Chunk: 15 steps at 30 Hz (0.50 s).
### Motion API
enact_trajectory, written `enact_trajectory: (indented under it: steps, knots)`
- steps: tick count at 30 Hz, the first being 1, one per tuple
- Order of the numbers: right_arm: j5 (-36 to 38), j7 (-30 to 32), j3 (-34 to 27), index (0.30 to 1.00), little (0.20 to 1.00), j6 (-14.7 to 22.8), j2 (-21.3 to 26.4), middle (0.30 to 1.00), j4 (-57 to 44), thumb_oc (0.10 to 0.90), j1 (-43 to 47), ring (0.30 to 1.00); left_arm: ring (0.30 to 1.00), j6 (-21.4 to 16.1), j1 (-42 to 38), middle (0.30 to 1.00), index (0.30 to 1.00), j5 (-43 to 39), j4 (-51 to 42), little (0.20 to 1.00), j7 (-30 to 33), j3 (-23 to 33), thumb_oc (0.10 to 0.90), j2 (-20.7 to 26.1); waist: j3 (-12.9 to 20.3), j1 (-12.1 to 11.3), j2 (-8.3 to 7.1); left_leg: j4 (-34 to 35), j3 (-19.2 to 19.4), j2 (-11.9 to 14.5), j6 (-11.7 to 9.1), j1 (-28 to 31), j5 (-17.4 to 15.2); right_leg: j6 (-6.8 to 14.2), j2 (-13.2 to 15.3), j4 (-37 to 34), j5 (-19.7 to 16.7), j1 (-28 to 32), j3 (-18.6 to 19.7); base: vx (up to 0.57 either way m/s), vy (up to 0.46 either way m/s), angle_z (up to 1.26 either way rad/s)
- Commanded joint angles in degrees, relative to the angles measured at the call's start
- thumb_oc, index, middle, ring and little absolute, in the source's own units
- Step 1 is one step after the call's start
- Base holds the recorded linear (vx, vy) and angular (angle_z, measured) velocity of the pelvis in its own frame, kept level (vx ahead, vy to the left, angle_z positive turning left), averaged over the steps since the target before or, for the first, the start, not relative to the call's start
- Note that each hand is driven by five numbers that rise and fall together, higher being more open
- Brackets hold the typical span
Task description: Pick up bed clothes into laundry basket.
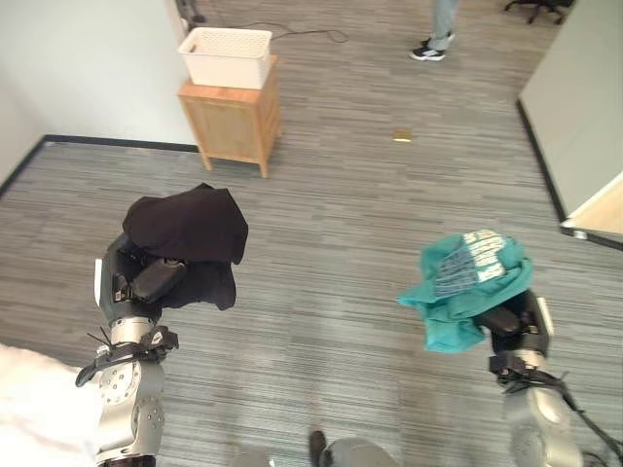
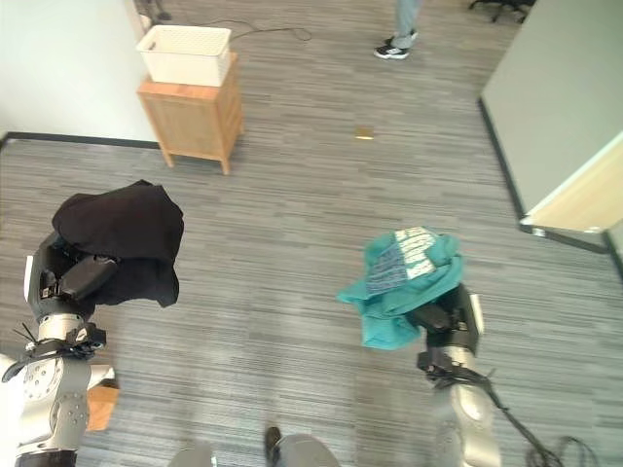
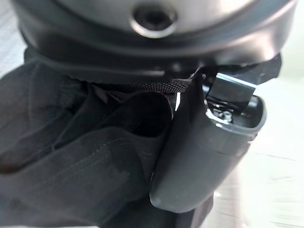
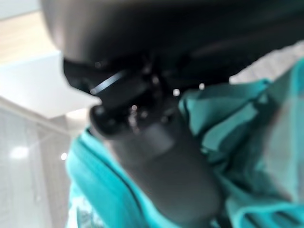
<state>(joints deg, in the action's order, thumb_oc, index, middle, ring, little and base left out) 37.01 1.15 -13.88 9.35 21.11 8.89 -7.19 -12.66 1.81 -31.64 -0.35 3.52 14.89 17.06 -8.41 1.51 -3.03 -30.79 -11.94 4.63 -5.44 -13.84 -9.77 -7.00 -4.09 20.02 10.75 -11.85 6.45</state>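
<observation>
Carry step in hand, judged from how things lie: both garments are lifted and the basket is far ahead.

Left hand [image 1: 144,279] is curled around a black garment [image 1: 190,226], bunched over the fingers and draping down past the palm; the left wrist view shows the thumb [image 3: 204,156] pressed against dark folded cloth, so the grip looks firm. Right hand [image 1: 511,321] holds a teal t-shirt [image 1: 465,282] with a pale print on top. In the right wrist view the thumb [image 4: 156,166] clamps into teal folds. Both pieces hang clear of the grey carpet floor [image 1: 331,243].

White laundry basket [image 1: 227,55] sits on top of a small wooden cabinet [image 1: 232,122] by the wall, well apart from both hands, ahead and to the robot's left. The basket looks empty as far as the rim shows; I can't tell for the bottom.

Next move likely calls for walking toward the cabinet, raising each hand above the basket rim, then uncurling fingers so the cloth drops in. The trailing hem of the black piece could snag the rim.

Count: two garments (one black, one teal), one basket, one cabinet. One small yellowish object [image 1: 401,135] on the floor, identity unclear. A person's legs [image 1: 438,24] stand at the far edge. White bedding corner [image 1: 39,404] sits beside the left arm.
</observation>
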Motion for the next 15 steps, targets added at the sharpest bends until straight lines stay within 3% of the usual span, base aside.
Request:
enact_trajectory:
  steps: [1, 2, 3, 5, 7, 8, 9, 10, 11, 12, 14, 15]
  knots:
    - [0.46, -1.37, -1.82, 0.3, 0.3, 6.51, 2.78, 0.3, -5.71, 0.4, -0.2, 0.3, 0.3, -8.53, -1.27, 0.3, 0.3, 0.26, -5.25, 0.3, 2.02, 2.41, 0.4, 5.43, 4.28, -3.26, 1.14, 24.66, 6.35, -6.03, 1.22, -2.99, 14.36, 9.51, -0.03, -13.15, -4.4, 6.85, 2.13, 0.54, -0.095, -0.09]
    - [-1.27, -1.28, -1.47, 0.3, 0.3, 6.5, 3.17, 0.3, -5.99, 0.4, -1.09, 0.3, 0.3, -9.11, -0.53, 0.3, 0.3, 1.23, -5.4, 0.3, 2.85, 3.14, 0.4, 5.56, 4.86, -4.36, 2.85, 33.67, 8.01, -8.5, 1.42, -2.44, 17.68, 9.37, -1.39, -12.63, -2.06, 9.67, 2.74, 0.88, -0.132, -0.18]
    - [-2.26, -1.11, -1.55, 0.3, 0.3, 6.43, 3.18, 0.3, -5.34, 0.4, -0.84, 0.3, 0.3, -9.6, -0.02, 0.3, 0.3, 2.73, -5.45, 0.3, 3.81, 4.79, 0.4, 5.87, 5.57, -5.32, 3.9, 35.07, 11.51, -9.75, 1.43, -4.98, 19.37, 9.02, -1.22, -13.09, 0.35, 14.28, 3.38, 0.89, -0.092, -0.21]
    - [-3.15, -1.45, -1.22, 0.3, 0.3, 6.13, 2.85, 0.3, -5.73, 0.4, 0.82, 0.3, 0.3, -10.45, 1.24, 0.3, 0.3, 2.99, -7.33, 0.3, 4.7, 7.96, 0.4, 6.09, 6.74, -8.08, 4.01, 32.79, 12.41, -10.17, 2.51, -4.46, 20.23, 9.62, 0.48, -13.07, 4.11, 19.09, 5.19, 0.92, 0.026, -0.65]
    - [-3.51, -2.35, -0.15, 0.3, 0.3, 6.3, 1.8, 0.3, -6.06, 0.4, 0.97, 0.3, 0.3, -10.72, 3.19, 0.3, 0.3, 3.29, -8.99, 0.3, 5.0, 9.7, 0.4, 5.67, 8.24, -9.4, 3.3, 33.72, 11.75, -9.72, 3.4, -3.27, 20.44, 10.93, 3.2, -12.93, 4.58, 20.61, 4.59, 0.75, 0.109, -0.94]
    - [-3.55, -2.89, -0.49, 0.3, 0.3, 5.98, 1.24, 0.3, -6.29, 0.4, 0.9, 0.3, 0.3, -10.58, 4.1, 0.3, 0.3, 4.6, -9.21, 0.3, 5.7, 11.41, 0.4, 5.79, 9.1, -9.74, 2.34, 33.1, 11.77, -9.72, 3.7, -2.47, 19.65, 12.26, 4.92, -11.09, 3.45, 20.75, 3.9, 0.62, 0.074, -0.62]
    - [-3.42, -3.27, -0.27, 0.3, 0.3, 5.94, 0.58, 0.3, -6.73, 0.4, 0.67, 0.3, 0.3, -10.08, 4.49, 0.3, 0.3, 6.23, -9.44, 0.3, 6.75, 11.84, 0.4, 6.23, 9.06, -9.88, 0.72, 32.16, 11.69, -10.64, 4.46, -1.34, 17.9, 14.03, 7.17, -5.55, -0.63, 19.29, 3.28, 0.57, 0.057, -0.34]
    - [-2.76, -3.69, 0.38, 0.3, 0.3, 5.94, 0.23, 0.3, -7.6, 0.4, 1.06, 0.3, 0.3, -9.96, 4.75, 0.3, 0.3, 6.97, -9.64, 0.3, 7.59, 12.1, 0.4, 7.05, 8.14, -9.71, 0.62, 31.45, 11.22, -10.62, 5.32, -0.41, 16.99, 15.36, 7.58, 2.1, -6.8, 16.18, 3.41, 0.35, 0.031, -0.03]
    - [-2.77, -3.68, 0.38, 0.3, 0.3, 5.92, 0.25, 0.3, -7.6, 0.4, 1.1, 0.3, 0.3, -9.95, 4.71, 0.3, 0.3, 6.99, -9.63, 0.3, 7.61, 12.11, 0.4, 7.04, 8.31, -9.84, 0.54, 31.53, 11.32, -10.6, 5.26, -0.49, 16.7, 15.3, 7.59, 2.44, -6.59, 15.86, 3.53, 0.42, 0.087, -0.06]
    - [-2.41, -5.32, 1.83, 0.3, 0.3, 4.99, -0.08, 0.3, -8.11, 0.4, 1.24, 0.3, 0.3, -9.84, 4.99, 0.3, 0.3, 7.15, -10.9, 0.3, 7.34, 12.81, 0.4, 8.03, 6.45, -9.42, 1.44, 31.63, 10.5, -9.46, 6.42, 2.83, 15.25, 15.67, 6.91, 14.18, -16.69, 9.52, 3.58, 0.32, 0.055, -0.11]
    - [-3.25, -5.35, 2.08, 0.3, 0.3, 4.57, 0.25, 0.3, -8.46, 0.4, 0.99, 0.3, 0.3, -9.48, 4.8, 0.3, 0.3, 6.73, -10.83, 0.3, 6.99, 12.48, 0.4, 8.58, 5.51, -8.6, 1.82, 32.23, 9.94, -9.04, 6.96, 4.97, 14.32, 15.41, 5.74, 18.19, -16.73, 6.57, 2.95, 0.45, 0.068, -0.05]
    - [-2.42, -5.1, 2.55, 0.3, 0.3, 4.55, -0.6, 0.3, -8.2, 0.4, 1.47, 0.3, 0.3, -9.39, 3.98, 0.3, 0.3, 6.86, -11.7, 0.3, 6.46, 11.56, 0.4, 9.27, 4.18, -6.82, 3.21, 33.5, 8.08, -7.86, 7.29, 8.54, 13.14, 14.34, 3.37, 24.99, -12.96, 1.56, 1.96, 0.58, 0.049, 0.21]
